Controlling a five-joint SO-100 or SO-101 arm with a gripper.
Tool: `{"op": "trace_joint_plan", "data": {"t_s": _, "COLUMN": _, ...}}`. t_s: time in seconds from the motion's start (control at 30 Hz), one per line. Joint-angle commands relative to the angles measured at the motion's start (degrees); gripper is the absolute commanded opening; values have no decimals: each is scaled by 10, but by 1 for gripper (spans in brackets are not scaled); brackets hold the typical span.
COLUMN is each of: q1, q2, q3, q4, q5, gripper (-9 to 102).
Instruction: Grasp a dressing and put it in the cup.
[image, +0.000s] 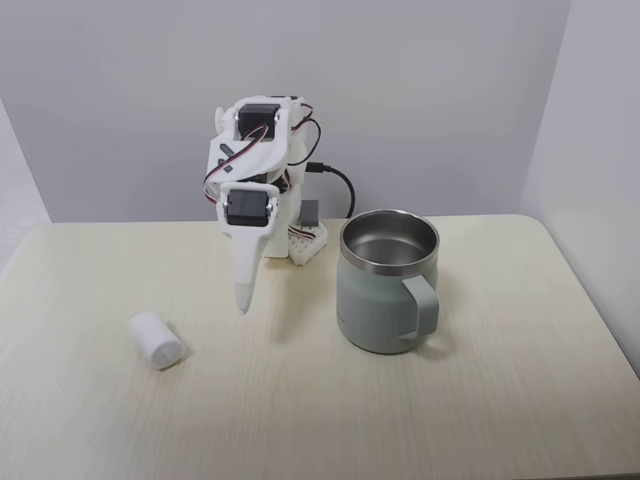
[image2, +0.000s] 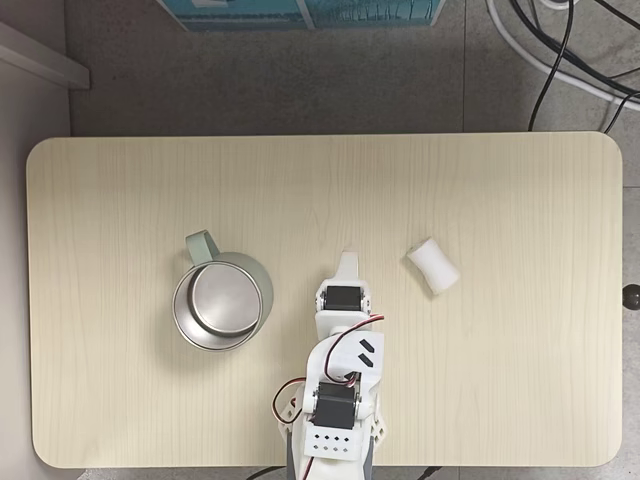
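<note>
The cup stands upright on the counter, and its steel inside looks bare in both fixed views; nothing lies in it. In a fixed view from the front it sits to the right of the end effector, well apart from it, with its handle turned toward the camera. In a fixed view from above, the cup is on the left of the end effector and the handle points up-left.

The dressing lies on its side on the counter, off to the lower left of the end effector in the front view, near it but not touching. From above, the dressing lies just to the right of the tip.

The end effector hangs pointing down above the counter with nothing in it. Its fingers appear pressed together into one narrow white tip.

The arm's base is cut off at the bottom edge of the view from above. Cables run behind the arm.
</note>
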Motion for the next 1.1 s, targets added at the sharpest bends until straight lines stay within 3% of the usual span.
{"op": "trace_joint_plan", "data": {"t_s": 0.0, "q1": 1, "q2": -5, "q3": 11, "q4": 11, "q5": 48, "gripper": 0}}
{"op": "trace_joint_plan", "data": {"t_s": 0.63, "q1": -8, "q2": -5, "q3": 16, "q4": 7, "q5": 45, "gripper": 0}}
{"op": "trace_joint_plan", "data": {"t_s": 0.77, "q1": -11, "q2": -5, "q3": 86, "q4": 49, "q5": 43, "gripper": 0}}
{"op": "trace_joint_plan", "data": {"t_s": 0.93, "q1": -11, "q2": -2, "q3": 193, "q4": 106, "q5": -39, "gripper": 0}}
{"op": "trace_joint_plan", "data": {"t_s": 1.07, "q1": -4, "q2": 75, "q3": 319, "q4": 169, "q5": -172, "gripper": 1}}
